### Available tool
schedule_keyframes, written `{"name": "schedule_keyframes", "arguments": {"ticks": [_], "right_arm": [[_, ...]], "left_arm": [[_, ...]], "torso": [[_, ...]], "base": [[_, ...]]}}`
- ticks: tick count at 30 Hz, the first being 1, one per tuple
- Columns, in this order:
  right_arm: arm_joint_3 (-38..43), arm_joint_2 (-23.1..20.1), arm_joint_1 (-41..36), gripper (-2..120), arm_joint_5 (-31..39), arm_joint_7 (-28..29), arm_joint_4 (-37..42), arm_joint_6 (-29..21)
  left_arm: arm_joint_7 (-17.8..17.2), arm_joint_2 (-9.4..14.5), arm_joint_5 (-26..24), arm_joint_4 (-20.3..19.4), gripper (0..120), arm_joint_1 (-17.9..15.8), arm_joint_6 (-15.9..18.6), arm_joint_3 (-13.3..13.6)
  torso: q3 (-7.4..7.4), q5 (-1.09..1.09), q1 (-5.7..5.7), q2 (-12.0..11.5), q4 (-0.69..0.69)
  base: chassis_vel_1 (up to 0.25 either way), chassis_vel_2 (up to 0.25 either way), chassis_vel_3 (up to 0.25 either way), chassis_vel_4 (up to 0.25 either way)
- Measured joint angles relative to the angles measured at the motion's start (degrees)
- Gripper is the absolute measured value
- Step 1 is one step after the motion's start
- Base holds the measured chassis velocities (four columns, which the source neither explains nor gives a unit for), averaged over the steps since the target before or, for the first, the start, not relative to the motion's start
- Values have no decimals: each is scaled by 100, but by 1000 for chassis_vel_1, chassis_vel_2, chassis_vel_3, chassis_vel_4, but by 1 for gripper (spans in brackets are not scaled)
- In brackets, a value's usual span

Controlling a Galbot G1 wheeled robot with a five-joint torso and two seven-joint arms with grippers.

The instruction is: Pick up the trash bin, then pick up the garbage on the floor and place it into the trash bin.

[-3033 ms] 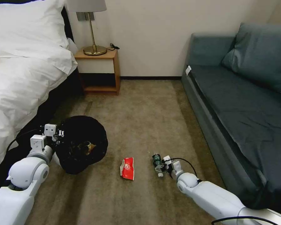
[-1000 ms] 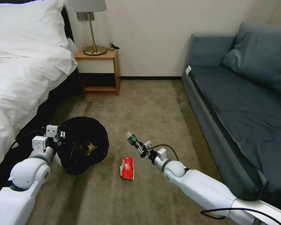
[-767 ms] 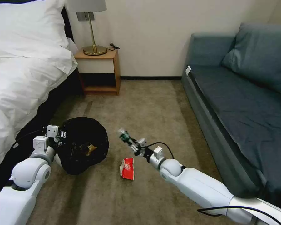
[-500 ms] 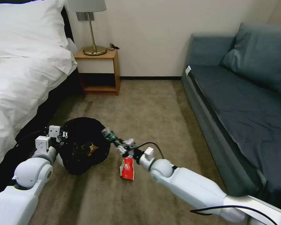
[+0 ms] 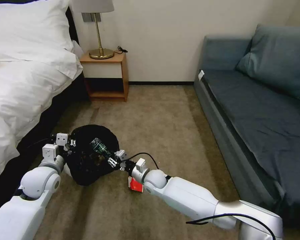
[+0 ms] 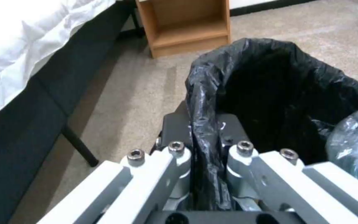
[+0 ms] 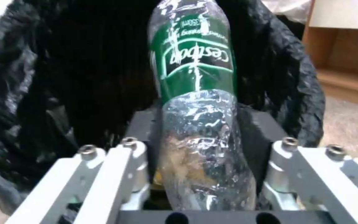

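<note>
While the trash bin [image 5: 91,160] sits lower left of the head view, rim clamped by the left gripper [image 6: 204,146], the right gripper [image 5: 114,159] has swung over its mouth from mid-floor, fingers opening around the green-labelled bottle [image 7: 195,102]; the red-and-white packet [image 5: 134,184] remains.

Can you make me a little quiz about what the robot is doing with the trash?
1. True or false: the right end effector is opening around the crinkled clear plastic bottle with the green label.
2. What does the left end effector pinch? A) lamp B) the rim of the round white bin lined with a black bag C) pillow
3. Fill in: the red-and-white packet lies on the ____.

Key: 1 true; 2 B; 3 carpet.
</note>
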Motion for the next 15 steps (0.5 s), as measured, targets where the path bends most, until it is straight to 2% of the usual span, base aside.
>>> {"name": "schedule_keyframes", "arguments": {"ticks": [1, 2, 4, 5, 7, 8, 10, 11, 13, 15], "right_arm": [[5, -5, 3, 49, 16, 0, -10, 0], [5, -5, 3, 49, 16, 0, -10, 0], [18, -10, 28, 63, 62, 4, -10, -9], [18, -10, 28, 63, 62, 4, -10, -9], [21, -8, 68, 73, 104, 6, -9, -33], [21, -8, 68, 73, 104, 6, -9, -33], [27, 2, 105, 83, 154, 18, 8, -48], [27, 2, 105, 83, 154, 18, 8, -48], [59, 10, 138, 95, 219, 43, 61, -66], [88, 5, 157, 98, 271, 71, 132, -91]], "left_arm": [[0, 6, -2, 20, 5, -24, 0, 2], [0, 6, -2, 20, 5, -24, 0, 2], [2, 1, -10, 49, 5, -76, 0, 26], [2, 1, -10, 49, 5, -76, 0, 26], [2, -5, -11, 77, 5, -105, 0, 47], [2, -5, -11, 77, 5, -105, 0, 47], [2, -5, -11, 94, 5, -117, 0, 62], [2, -5, -11, 94, 5, -117, 0, 62], [10, -3, -11, 119, 5, -128, 0, 63], [18, 2, -11, 132, 5, -130, -2, 63]], "torso": [[0, 0, 0, 0, 0], [0, 0, 0, 0, 0], [0, 0, 0, 0, 0], [0, 0, 0, 0, 0], [0, 0, 0, 0, 0], [0, 0, 0, 0, 0], [0, 0, 0, 0, 0], [0, 0, 0, 0, 0], [0, 0, 0, 0, 0], [0, 1, 0, 0, 0]], "base": [[0, 0, 0, 0], [0, 0, 0, 0], [0, 0, 0, 0], [0, 0, 0, 0], [0, 0, 0, 0], [0, 0, 0, 0], [0, 0, 0, 0], [0, 0, 0, 0], [0, 0, 0, 0], [0, 0, 0, 0]]}}
